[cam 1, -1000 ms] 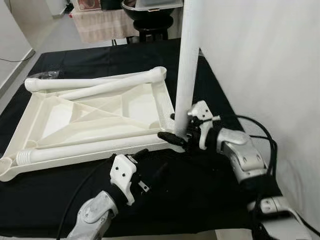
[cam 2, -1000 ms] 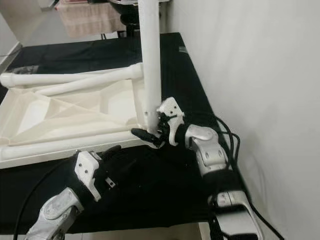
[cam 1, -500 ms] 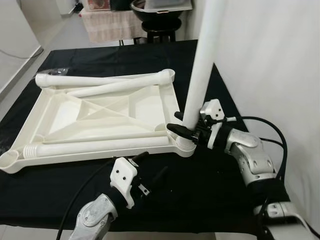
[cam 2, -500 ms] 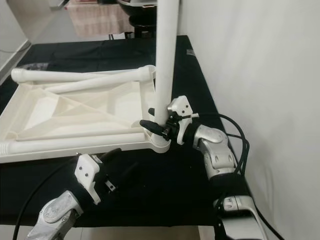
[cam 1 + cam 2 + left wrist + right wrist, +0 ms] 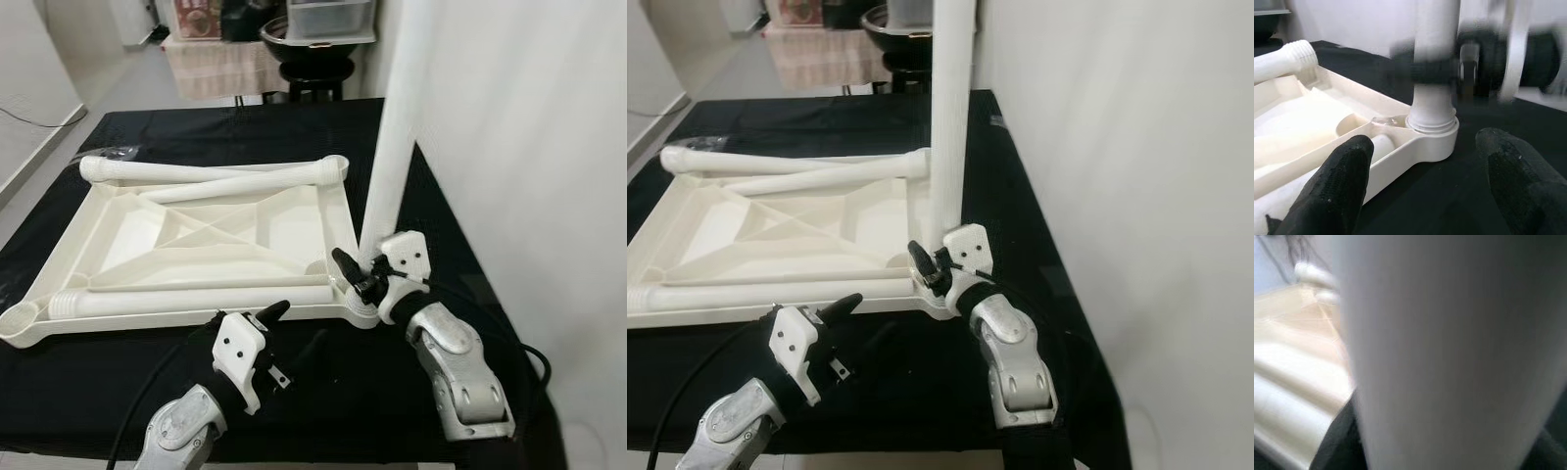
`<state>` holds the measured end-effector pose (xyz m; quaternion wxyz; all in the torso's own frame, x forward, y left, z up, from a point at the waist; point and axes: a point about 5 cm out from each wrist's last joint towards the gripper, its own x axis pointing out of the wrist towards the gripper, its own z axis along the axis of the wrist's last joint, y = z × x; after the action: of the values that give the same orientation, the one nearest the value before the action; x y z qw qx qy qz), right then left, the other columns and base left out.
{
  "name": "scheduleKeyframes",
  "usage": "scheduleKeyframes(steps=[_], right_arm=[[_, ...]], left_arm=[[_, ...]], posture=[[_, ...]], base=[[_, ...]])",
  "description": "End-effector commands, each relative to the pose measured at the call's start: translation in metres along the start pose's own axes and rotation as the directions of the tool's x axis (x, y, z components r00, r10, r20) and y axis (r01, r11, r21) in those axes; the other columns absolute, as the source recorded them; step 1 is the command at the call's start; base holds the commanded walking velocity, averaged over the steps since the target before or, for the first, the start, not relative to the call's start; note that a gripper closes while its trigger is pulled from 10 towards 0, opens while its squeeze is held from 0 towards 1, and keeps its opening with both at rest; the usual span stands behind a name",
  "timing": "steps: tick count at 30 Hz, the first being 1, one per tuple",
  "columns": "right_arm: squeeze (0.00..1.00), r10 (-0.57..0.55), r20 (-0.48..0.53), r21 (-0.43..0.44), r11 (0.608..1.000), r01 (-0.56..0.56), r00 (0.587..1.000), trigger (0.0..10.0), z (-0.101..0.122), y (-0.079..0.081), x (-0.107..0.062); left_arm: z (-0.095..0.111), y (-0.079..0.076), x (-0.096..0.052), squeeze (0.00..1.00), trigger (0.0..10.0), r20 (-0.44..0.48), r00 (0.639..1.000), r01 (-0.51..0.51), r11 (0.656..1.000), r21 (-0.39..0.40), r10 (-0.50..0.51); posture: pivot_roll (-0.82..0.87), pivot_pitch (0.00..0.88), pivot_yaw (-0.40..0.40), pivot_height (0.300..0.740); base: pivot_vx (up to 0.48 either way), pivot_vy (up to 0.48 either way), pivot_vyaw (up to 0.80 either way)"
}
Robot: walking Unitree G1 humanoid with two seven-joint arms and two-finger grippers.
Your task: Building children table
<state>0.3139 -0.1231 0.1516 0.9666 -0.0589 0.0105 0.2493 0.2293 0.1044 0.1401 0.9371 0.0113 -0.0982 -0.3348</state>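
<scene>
1. Tabletop (image 5: 196, 230): cream plastic, lying underside-up on a black-covered work surface (image 5: 118, 382), ribbed inner face showing.
2. Upright leg (image 5: 397, 137): white tube, standing vertical in the near right corner socket (image 5: 1432, 134) of the tabletop.
3. Loose legs: one (image 5: 211, 170) lying along the far edge, one (image 5: 191, 300) along the near edge with its threaded end at the left, a third (image 5: 230, 186) resting aslant just inside the far one.
4. Right gripper (image 5: 361, 276): fingers closed around the upright leg just above the socket.
5. Left gripper (image 5: 1420, 186): fingers spread wide, holding nothing, hovering over the black cover just near of the socket corner.
</scene>
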Motion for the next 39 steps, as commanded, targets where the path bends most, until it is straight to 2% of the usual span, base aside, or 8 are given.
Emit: scheduleKeyframes(steps=[1, 6, 7, 8, 9, 21, 22, 39], right_arm=[[1.0, 0.033, -0.067, 0.048, 0.998, -0.03, 0.997, 10.0, -0.015, 0.002, 0.001], [1.0, 0.297, 0.052, 0.028, 0.954, -0.298, 0.954, 10.0, 0.02, -0.002, 0.014], [0.46, 0.362, 0.058, 0.015, 0.931, -0.363, 0.93, 10.0, 0.023, -0.003, 0.015], [0.46, 0.362, 0.058, 0.015, 0.931, -0.363, 0.93, 10.0, 0.023, -0.003, 0.015], [0.0, 0.43, 0.052, -0.015, 0.903, -0.429, 0.902, 10.0, 0.026, -0.007, 0.017], [0.0, 0.625, -0.021, -0.084, 0.776, -0.625, 0.78, 10.0, 0.04, -0.026, 0.03], [0.0, 0.625, -0.01, -0.067, 0.779, -0.624, 0.781, 0.0, 0.042, -0.028, 0.031], [0.0, 0.271, -0.03, 0.019, 0.963, -0.271, 0.962, 0.0, 0.011, -0.037, 0.008]], left_arm=[[-0.005, 0.0, -0.002, 0.0, 10.0, -0.018, 1.0, -0.006, 1.0, -0.003, 0.006], [-0.005, 0.0, -0.001, 0.0, 10.0, -0.018, 1.0, -0.004, 1.0, -0.006, 0.004], [-0.005, 0.0, 0.0, 0.0, 10.0, -0.018, 1.0, -0.001, 1.0, -0.008, 0.001], [-0.005, 0.0, 0.0, 0.0, 10.0, -0.018, 1.0, -0.001, 1.0, -0.008, 0.001], [-0.005, 0.0, 0.0, 0.0, 10.0, -0.018, 1.0, 0.001, 1.0, -0.009, -0.001], [-0.003, -0.001, 0.0, 0.0, 10.0, -0.015, 1.0, -0.003, 1.0, -0.005, 0.003], [-0.003, -0.001, 0.0, 0.0, 10.0, -0.014, 1.0, -0.002, 1.0, -0.005, 0.002], [0.0, 0.0, 0.0, 0.0, 10.0, -0.006, 1.0, 0.003, 1.0, -0.011, -0.003]], posture=[[-0.05, 0.141, 0.012, 0.74], [-0.04, 0.14, 0.017, 0.74], [-0.04, 0.141, 0.016, 0.74], [-0.04, 0.141, 0.016, 0.74], [-0.04, 0.14, 0.016, 0.74], [-0.03, 0.151, 0.016, 0.74], [-0.03, 0.155, 0.014, 0.74], [-0.06, 0.183, 0.008, 0.74]], base=[[0.0, 0.0, 0.0], [0.0, 0.0, 0.0], [0.0, 0.0, 0.0], [0.0, 0.0, 0.0], [0.0, 0.0, 0.0], [0.0, 0.0, 0.0], [0.0, 0.0, 0.0], [0.0, 0.0, 0.0]])
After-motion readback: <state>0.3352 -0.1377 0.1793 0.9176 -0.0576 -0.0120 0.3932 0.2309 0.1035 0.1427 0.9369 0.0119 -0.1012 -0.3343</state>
